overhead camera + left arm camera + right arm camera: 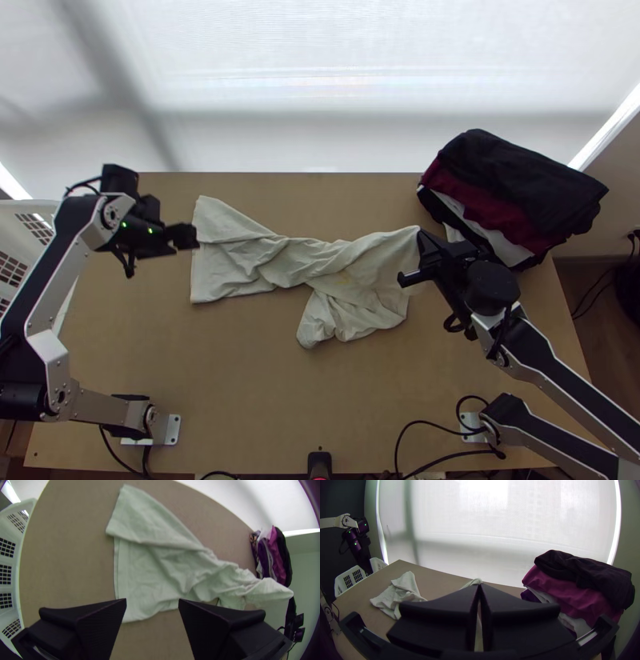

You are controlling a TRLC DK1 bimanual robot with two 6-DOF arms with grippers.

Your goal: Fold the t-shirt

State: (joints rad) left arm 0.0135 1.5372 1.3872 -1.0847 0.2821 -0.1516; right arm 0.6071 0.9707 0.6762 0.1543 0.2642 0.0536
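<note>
We see the light wooden table [240, 392], and across it lies the pale t-shirt [344, 260], between the 2 arms. Its long axis runs from left to right, nearly parallel with the table's far edge. The left end is wide and lies rather flat, with 1 corner pointing to the far edge. The middle is narrow and bunched, and from the right half 1 crumpled part points to the near edge. The right end goes up, lifted off the table.

At the left side we find the white basket [24, 210]. At the far right is the pile of clothes [512, 192], stacked in black, dark red and white, near the lifted end.

The left gripper [186, 236] is over the left end of the t-shirt, its 2 fingers spread well apart. The right gripper [422, 237] has its 2 fingers pressed together, pinching the t-shirt at the tip of its right end.
</note>
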